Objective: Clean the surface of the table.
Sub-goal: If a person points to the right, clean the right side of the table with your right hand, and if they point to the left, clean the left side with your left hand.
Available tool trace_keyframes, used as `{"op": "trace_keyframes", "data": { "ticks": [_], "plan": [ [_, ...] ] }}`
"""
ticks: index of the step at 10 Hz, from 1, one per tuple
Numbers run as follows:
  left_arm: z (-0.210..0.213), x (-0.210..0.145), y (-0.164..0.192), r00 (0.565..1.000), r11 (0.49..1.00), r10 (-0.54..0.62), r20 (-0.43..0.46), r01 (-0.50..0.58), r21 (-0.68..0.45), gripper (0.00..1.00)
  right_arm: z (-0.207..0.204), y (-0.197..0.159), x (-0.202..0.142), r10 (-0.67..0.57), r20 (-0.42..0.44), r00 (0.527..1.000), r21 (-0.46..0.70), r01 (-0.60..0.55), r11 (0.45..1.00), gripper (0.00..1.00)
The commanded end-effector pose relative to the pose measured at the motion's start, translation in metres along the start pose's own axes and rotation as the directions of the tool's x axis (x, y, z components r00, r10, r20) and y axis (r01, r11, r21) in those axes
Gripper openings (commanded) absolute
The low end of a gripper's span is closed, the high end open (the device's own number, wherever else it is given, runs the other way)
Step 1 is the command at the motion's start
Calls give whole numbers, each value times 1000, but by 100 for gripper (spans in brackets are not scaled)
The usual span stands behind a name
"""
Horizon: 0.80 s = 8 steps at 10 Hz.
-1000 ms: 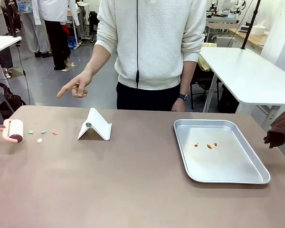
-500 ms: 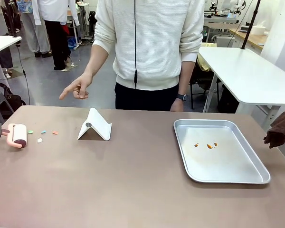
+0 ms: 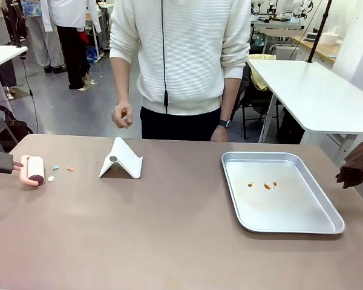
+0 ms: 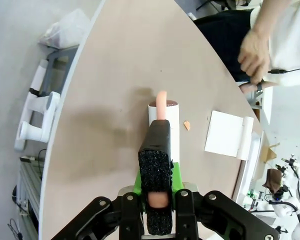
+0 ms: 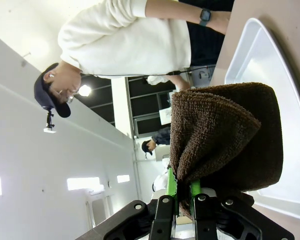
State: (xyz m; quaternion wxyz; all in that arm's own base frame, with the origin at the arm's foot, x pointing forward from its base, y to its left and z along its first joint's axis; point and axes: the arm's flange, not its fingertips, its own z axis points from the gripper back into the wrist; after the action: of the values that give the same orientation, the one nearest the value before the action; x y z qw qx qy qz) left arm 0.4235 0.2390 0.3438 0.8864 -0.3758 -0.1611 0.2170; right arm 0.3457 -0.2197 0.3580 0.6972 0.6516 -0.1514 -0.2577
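Left jaws clenched on the pink handle of the lint roller [image 3: 35,170]. Its drum is on the counter [image 3: 169,241] near the left edge, long axis roughly 12–6. Scraps [image 3: 51,178] lie just beside it at 3 o'clock, so the left arm is nearer. Right jaws are clenched on the cloth [image 3: 356,164], well apart at the right edge.
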Motion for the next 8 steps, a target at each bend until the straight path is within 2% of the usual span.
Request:
{"op": "trace_keyframes", "data": {
  "ticks": [1,5,8],
  "plan": [
    [-34,-6,-4,997,995,17,-69,-10,104,22,3,7,-3,-13,-14,1000,1,13,1000,0],
    [-71,-8,-47,994,987,-17,-106,33,157,22,3,7,-3,-13,-14,1000,1,13,1000,0],
    [-90,-5,-84,986,987,-15,-167,42,155,22,3,7,-3,-13,-14,1000,1,13,1000,0]
  ]
}}
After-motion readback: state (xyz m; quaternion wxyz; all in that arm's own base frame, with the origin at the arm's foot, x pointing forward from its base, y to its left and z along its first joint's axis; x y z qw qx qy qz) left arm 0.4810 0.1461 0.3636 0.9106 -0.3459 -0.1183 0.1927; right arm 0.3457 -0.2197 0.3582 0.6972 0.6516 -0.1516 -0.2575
